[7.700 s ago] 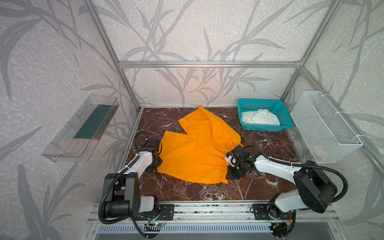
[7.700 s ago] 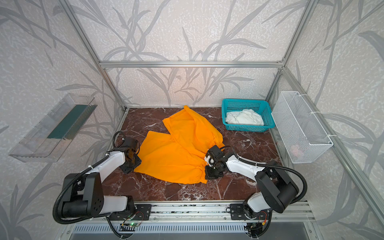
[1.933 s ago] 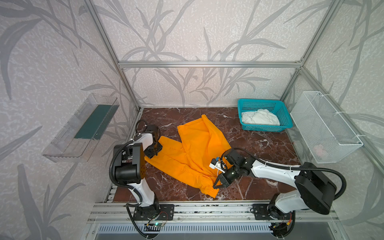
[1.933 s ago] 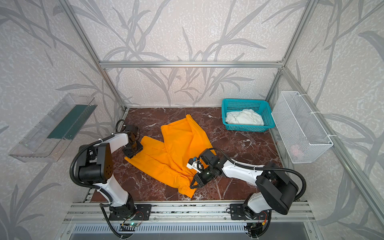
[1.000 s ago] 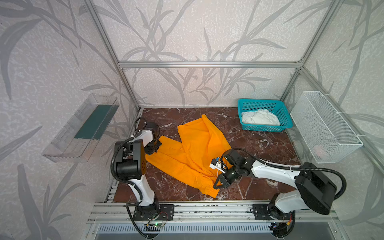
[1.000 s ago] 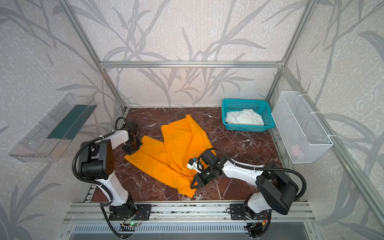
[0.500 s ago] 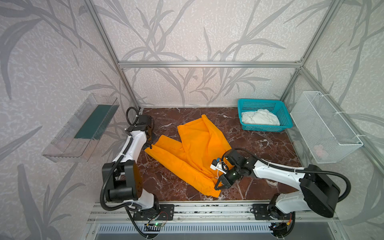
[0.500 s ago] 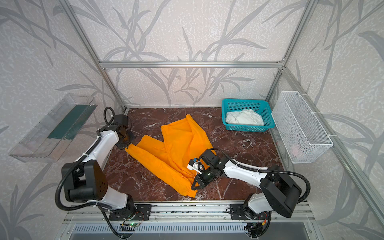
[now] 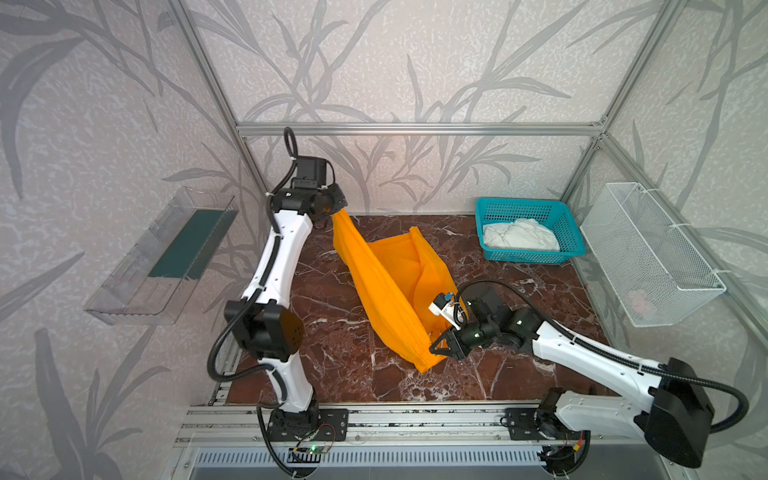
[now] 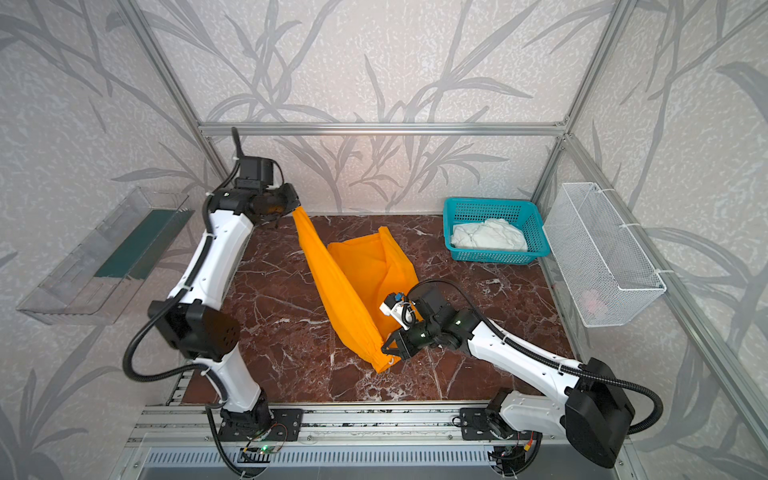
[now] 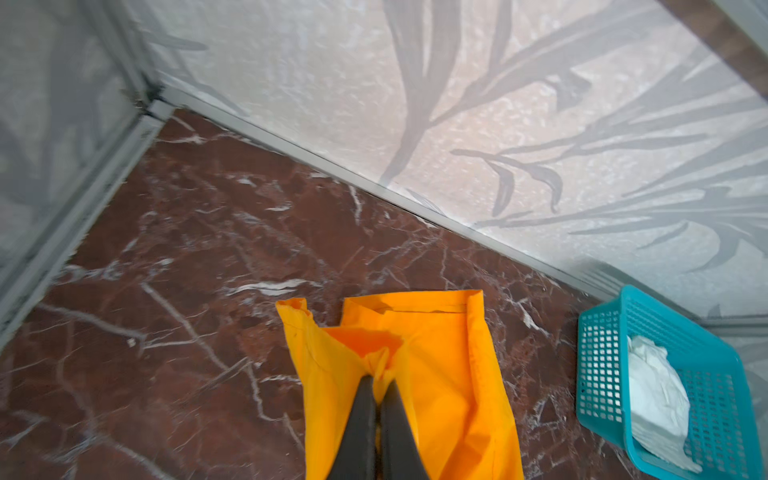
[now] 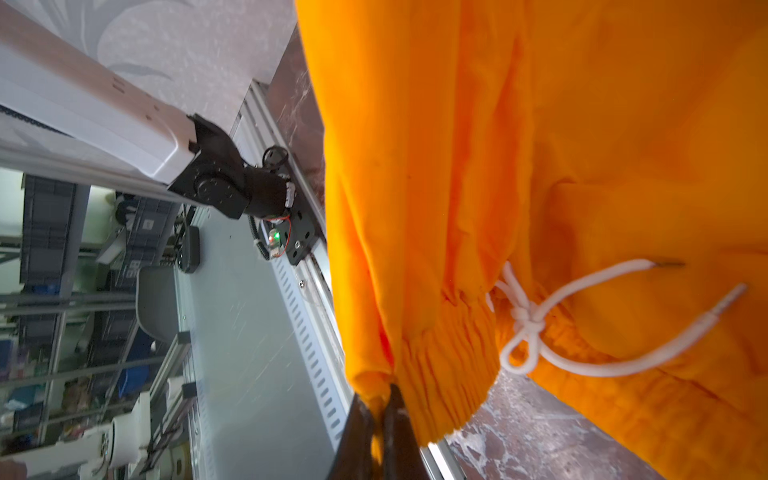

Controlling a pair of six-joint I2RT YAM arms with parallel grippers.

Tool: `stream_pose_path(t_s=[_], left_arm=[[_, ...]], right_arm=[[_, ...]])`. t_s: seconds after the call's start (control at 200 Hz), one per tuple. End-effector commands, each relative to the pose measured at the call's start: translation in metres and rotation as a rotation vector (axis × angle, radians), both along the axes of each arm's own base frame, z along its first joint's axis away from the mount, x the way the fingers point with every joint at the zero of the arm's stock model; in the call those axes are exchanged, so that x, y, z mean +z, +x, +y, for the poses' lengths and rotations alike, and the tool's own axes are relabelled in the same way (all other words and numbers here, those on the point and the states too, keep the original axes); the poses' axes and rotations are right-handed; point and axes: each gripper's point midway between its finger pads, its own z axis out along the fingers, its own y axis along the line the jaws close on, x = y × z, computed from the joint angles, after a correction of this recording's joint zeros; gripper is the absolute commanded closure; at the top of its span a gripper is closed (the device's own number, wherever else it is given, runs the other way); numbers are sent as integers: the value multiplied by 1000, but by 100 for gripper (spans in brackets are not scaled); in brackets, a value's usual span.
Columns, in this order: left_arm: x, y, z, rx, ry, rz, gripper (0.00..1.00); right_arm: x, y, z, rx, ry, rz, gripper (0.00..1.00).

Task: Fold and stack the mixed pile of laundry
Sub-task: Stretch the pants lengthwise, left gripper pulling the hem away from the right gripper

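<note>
Item: orange trousers (image 9: 395, 291), bright cloth with an elastic waistband and a white drawstring (image 12: 536, 324) tied in a bow. They are at the middle of the marble tabletop (image 9: 332, 332), partly lifted and stretched in a slanting ridge between the two arms in both top views, with the loose remainder sagging onto the marble on the ridge's right side. Item: left gripper (image 9: 332, 206), raised high near the back-left corner of the enclosure. Its black fingers (image 11: 361, 415) are pinched together on the edge of one trouser leg close to the hem, and the cloth hangs down from them. Item: right gripper (image 9: 436, 347), low over the front middle of the tabletop. Its jaws are clamped on a corner of the gathered waistband, and the right wrist view shows orange fabric squeezed between the two dark tips, with the drawstring bow just beside the grip. Item: white shirt (image 9: 519, 239), crumpled in a heap inside the teal basket (image 9: 536, 258) at the back right of the tabletop, well apart from the trousers and from both grippers. Item: white wire basket (image 9: 648, 257), mounted on the right wall. Item: clear plastic tray (image 9: 166, 262), mounted on the left wall, with a dark green panel inside it.
</note>
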Motion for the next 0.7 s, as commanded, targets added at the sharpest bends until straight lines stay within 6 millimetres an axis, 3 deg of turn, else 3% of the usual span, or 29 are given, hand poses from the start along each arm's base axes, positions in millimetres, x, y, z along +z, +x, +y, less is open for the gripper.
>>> stream_pose_path(t_s=[0.0,0.15,0.255,0.42,0.535,0.6,0.695], left_arm=[[-20,30,-33,-91,12,39,100],[-28,74,-96,-241,-57,-40,100],[-49,96,-134,-327,-155,-80,100],[-99,111,-170,-397,-213,-64,100],[-121,114,-189,-434,-248,-43,100],[-130,118,-194,-432,-267,-45,87],[-140,120,-195,-430,-268,-35,49]], right_arm=[[-5,17,-24,-155,-61,33,100],[-8,29,-45,-242,-106,38,100],[-12,35,-54,-295,-136,47,100],[-29,45,-76,-423,-236,39,100],[-47,56,-97,-540,-329,28,100],[-59,63,-107,-604,-357,51,100],[-79,69,-115,-649,-384,105,100]])
